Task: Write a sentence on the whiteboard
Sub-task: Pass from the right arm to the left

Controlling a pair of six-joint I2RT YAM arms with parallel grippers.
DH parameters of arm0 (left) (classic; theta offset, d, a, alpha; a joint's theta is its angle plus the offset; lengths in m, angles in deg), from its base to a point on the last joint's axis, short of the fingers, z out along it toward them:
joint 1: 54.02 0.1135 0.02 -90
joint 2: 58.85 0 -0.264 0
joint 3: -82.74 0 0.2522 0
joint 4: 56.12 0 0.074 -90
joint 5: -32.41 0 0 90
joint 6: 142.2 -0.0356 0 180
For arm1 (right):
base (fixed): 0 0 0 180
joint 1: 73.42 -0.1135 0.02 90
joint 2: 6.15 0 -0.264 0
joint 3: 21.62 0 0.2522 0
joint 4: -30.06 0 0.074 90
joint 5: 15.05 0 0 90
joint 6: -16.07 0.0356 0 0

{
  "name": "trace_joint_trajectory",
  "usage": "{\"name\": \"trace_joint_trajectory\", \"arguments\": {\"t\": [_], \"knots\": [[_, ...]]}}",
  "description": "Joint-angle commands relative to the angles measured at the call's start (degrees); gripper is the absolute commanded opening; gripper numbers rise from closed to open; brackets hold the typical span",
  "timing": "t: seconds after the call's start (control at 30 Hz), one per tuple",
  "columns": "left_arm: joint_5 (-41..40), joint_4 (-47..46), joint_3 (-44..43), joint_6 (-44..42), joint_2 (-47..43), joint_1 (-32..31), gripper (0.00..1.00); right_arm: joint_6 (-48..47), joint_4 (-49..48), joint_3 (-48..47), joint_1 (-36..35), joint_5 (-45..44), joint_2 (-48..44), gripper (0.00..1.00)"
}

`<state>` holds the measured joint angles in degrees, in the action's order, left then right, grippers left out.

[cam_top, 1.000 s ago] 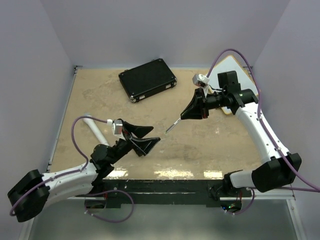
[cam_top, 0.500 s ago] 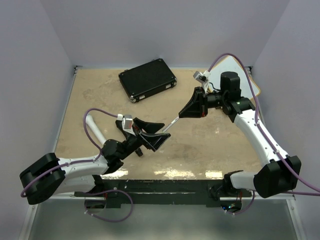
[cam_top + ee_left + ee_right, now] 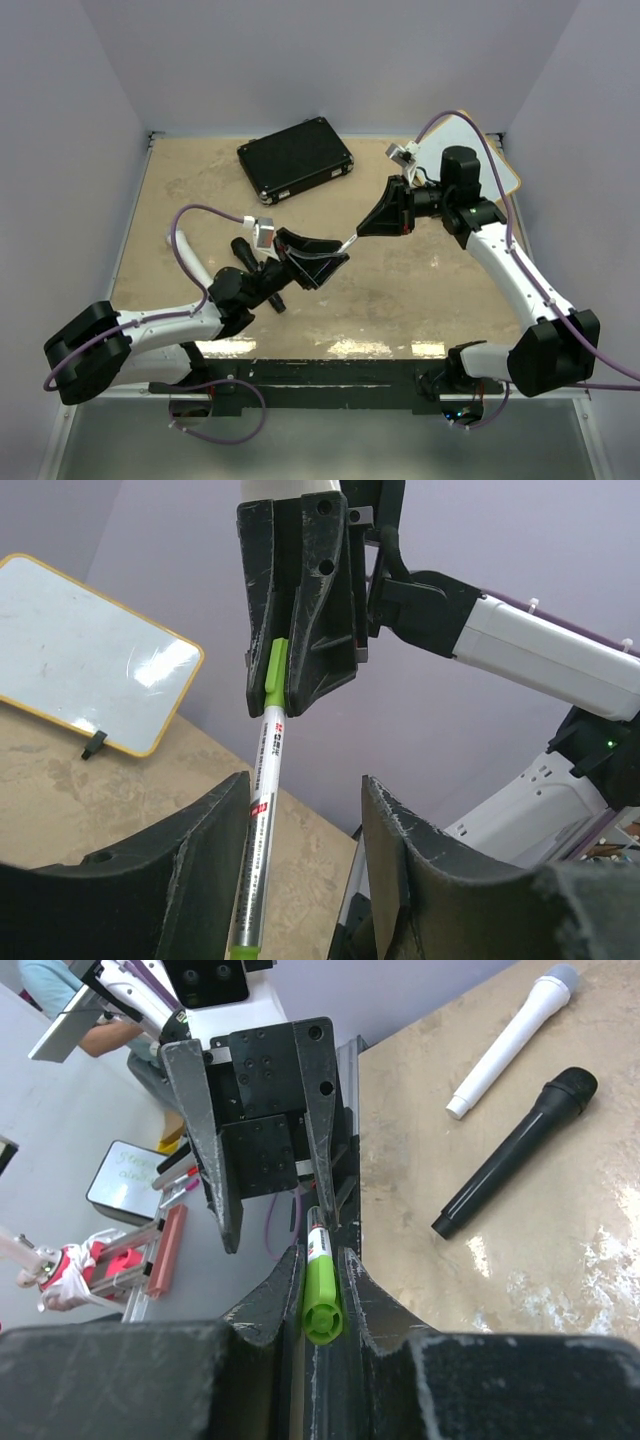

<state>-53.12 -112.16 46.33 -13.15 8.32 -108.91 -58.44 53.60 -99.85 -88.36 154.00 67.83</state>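
Note:
The whiteboard (image 3: 502, 165), white with an orange-yellow rim, lies at the far right back, partly hidden by the right arm. It also shows in the left wrist view (image 3: 90, 665), and I see no green writing on its face. My right gripper (image 3: 368, 230) is shut on the green cap end of a silver marker (image 3: 322, 1290), held above the table's middle. The marker (image 3: 262, 800) points down-left between the fingers of my open left gripper (image 3: 330, 262), close against one finger (image 3: 215, 830).
A black case (image 3: 295, 158) lies at the back centre. A black microphone-like stick (image 3: 515, 1150) and a white cylinder (image 3: 510, 1035) lie on the left part of the table (image 3: 420, 290), by the left arm.
My left arm has swung right and forward. Its open jaws now stand around the marker's free end. My right gripper has turned slightly with the marker.

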Motion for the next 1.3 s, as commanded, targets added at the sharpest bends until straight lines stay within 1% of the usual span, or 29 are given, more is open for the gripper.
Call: {"name": "trace_joint_trajectory", "arguments": {"t": [0.0, 0.07, 0.23, 0.37, 0.4, 0.43, 0.5, 0.53, 0.57, 0.6, 0.63, 0.67, 0.7, 0.73, 0.77, 0.8, 0.83, 0.87, 0.9, 0.93, 0.97, 1.0, 1.03, 1.1, 1.13, 1.2, 1.27], "knots": [[1.1, 3.3, -4.0, -2.7, 0.1, -0.2, 0.51, 2.2, -3.8, 0.3, 0.1, 0.8, -2.3, 0.00], [1.2, 5.6, -4.7, -3.1, 0.0, -0.2, 0.48, 2.3, -3.9, 0.3, 0.2, 0.7, -2.3, 0.00], [1.3, 8.3, -5.5, -3.6, 0.1, -0.2, 0.46, 2.5, -4.6, 0.7, 0.2, 0.6, -2.6, 0.00], [2.9, 10.1, -6.9, -4.1, 1.0, -0.2, 0.41, 2.8, -4.9, 1.0, 0.1, 0.3, -2.5, 0.00], [3.3, 10.2, -7.3, -4.2, 1.1, -0.3, 0.37, 2.7, -4.9, 1.0, 0.1, 0.3, -2.3, 0.00], [3.4, 10.2, -7.5, -4.2, 1.2, -0.2, 0.24, 2.7, -5.1, 1.2, 0.1, 0.2, -2.4, 0.00], [3.4, 10.1, -7.3, -4.5, 1.1, -0.1, 0.11, 2.7, -5.2, 1.4, 0.1, 0.1, -2.4, 0.00], [2.9, 10.3, -7.4, -4.4, 0.6, -0.1, 0.00, 2.6, -5.6, 1.7, 0.1, 0.2, -2.4, 0.00], [1.6, 11.8, -7.2, -4.4, 0.2, 0.0, 0.00, 2.5, -5.7, 1.9, 0.2, 0.3, -2.5, 0.00], [1.7, 12.6, -7.1, -4.9, -0.5, 0.0, 0.00, 2.2, -5.8, 2.1, 0.1, 0.8, -2.6, 0.04], [2.1, 14.7, -7.1, -5.2, -1.9, 0.4, 0.00, 0.7, -5.8, 2.3, 0.2, 1.4, -2.6, 0.29], [3.8, 16.3, -7.2, -6.4, -2.7, 1.3, 0.00, -0.9, -5.6, 2.1, 0.2, 1.8, -2.6, 0.46], [4.7, 18.6, -7.9, -7.3, -3.5, 1.7, 0.00, -4.4, 0.3, 1.3, 0.1, 2.6, -2.4, 0.62], [6.0, 24.2, -8.4, -8.3, -5.6, 2.2, 0.00, -16.0, 6.2, -2.6, 0.9, 2.2, -1.4, 0.94], [9.4, 27.6, -9.0, -9.5, -6.5, 3.4, 0.00, -25.2, 14.2, -5.9, 1.0, 0.6, -0.2, 0.99], [11.5, 31.4, -11.0, -12.3, -7.3, 4.0, 0.00, -36.1, 34.7, -10.3, 0.9, -3.1, 1.2, 0.99], [13.8, 39.0, -12.1, -13.8, -8.3, 4.6, 0.00, -55.1, 43.3, -18.5, 0.1, -8.9, 3.0, 0.99], [17.2, 43.3, -13.6, -17.1, -8.6, 5.6, 0.00, -61.0, 49.5, -21.5, -0.2, -10.7, 6.9, 0.99], [18.7, 47.9, -17.3, -19.2, -8.5, 5.9, 0.00, -66.2, 60.3, -23.6, -0.2, -11.3, 8.6, 0.99], [19.7, 56.0, -19.2, -21.1, -8.2, 6.1, 0.00, -72.2, 62.4, -25.7, -0.4, -11.9, 10.4, 0.99], [21.9, 59.7, -21.2, -24.8, -7.8, 6.2, 0.00, -72.7, 62.4, -25.2, -0.6, -12.0, 10.5, 0.99], [22.7, 62.7, -24.8, -26.2, -6.5, 6.2, 0.00, -74.0, 62.4, -24.3, -2.0, -12.2, 9.7, 0.99], [23.4, 67.7, -26.3, -27.4, -5.7, 6.4, 0.00, -76.7, 62.4, -22.8, -3.4, -13.4, 8.9, 0.99], [25.1, 72.2, -30.4, -30.8, -3.3, 6.3, 0.00, -76.1, 60.7, -22.1, -8.3, -16.2, 7.4, 0.99], [25.3, 75.3, -31.6, -31.7, -2.7, 6.4, 0.00, -75.8, 60.6, -21.9, -9.5, -16.4, 7.2, 0.99], [25.1, 78.4, -35.1, -34.7, -0.7, 6.6, 0.00, -75.3, 60.5, -22.3, -12.3, -16.5, 6.9, 0.98], [23.3, 82.3, -38.2, -37.6, 0.1, 6.6, 0.00, -72.6, 59.3, -22.1, -14.0, -18.6, 6.9, 0.98]]}}
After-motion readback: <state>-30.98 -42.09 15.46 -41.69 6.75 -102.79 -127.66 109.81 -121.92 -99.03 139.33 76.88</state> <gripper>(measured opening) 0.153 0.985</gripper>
